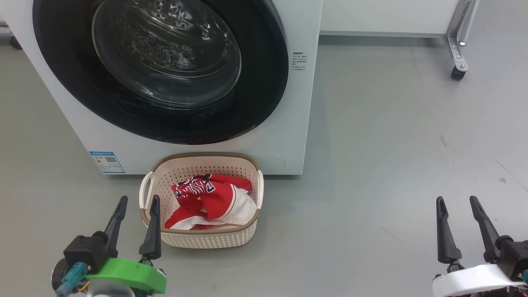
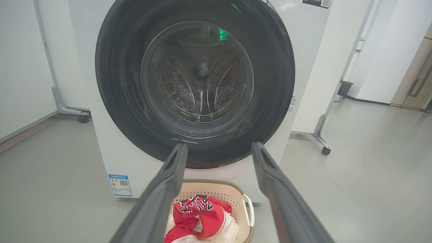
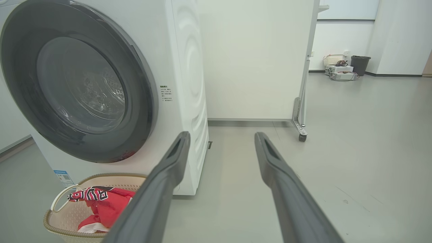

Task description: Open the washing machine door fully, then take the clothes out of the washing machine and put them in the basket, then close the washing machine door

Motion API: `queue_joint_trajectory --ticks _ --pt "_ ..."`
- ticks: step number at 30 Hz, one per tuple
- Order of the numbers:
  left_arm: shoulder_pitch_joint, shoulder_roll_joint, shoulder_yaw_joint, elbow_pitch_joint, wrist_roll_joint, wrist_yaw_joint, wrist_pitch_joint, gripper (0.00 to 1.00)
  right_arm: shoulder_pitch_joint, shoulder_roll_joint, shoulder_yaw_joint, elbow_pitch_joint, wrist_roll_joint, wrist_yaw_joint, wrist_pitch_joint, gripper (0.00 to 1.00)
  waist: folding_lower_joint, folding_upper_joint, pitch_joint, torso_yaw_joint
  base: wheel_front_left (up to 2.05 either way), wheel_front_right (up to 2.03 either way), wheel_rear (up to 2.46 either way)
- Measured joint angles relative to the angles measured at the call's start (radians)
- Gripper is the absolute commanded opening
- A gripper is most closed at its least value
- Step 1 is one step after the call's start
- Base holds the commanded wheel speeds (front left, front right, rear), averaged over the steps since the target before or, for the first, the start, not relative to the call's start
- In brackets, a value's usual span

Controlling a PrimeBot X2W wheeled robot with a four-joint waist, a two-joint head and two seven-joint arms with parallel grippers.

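door: washing machine door (image 1: 161, 68) lies shut, flush with the front of the washing machine (image 1: 295, 107); the metal drum shows through its glass bowl.
machine: stands on the grey floor (image 1: 392, 144), with a blue label (image 1: 107, 162) at its lower left corner and small printed text (image 1: 298, 61) to the right of the door.
basket: basket (image 1: 204, 156) sits on the floor, just in front of the machine's base, below the door.
clothes: clothes (image 1: 212, 200) lie bunched inside the basket, red and white, lettering facing up.
left pincer: left pincer (image 1: 139, 199) hangs just beside the basket's left handle, fingers parted, holding nothing.
right pincer: right pincer (image 1: 457, 199) hangs over bare floor well apart from the basket, fingers parted, holding nothing.
surroundings: a caster (image 1: 458, 72) of a wheeled frame stands to the right of the machine.
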Motion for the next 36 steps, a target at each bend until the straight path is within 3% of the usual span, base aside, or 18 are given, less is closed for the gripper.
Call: queue_joint_trajectory --ticks 36 --pt "0.002 -0.01 0.013 0.016 0.028 0.0 0.0 1.0 0.035 0.021 -0.013 -0.025 -0.026 0.011 0.0 1.0 0.0 0.0 0.004 0.004 0.0 0.0 0.0"
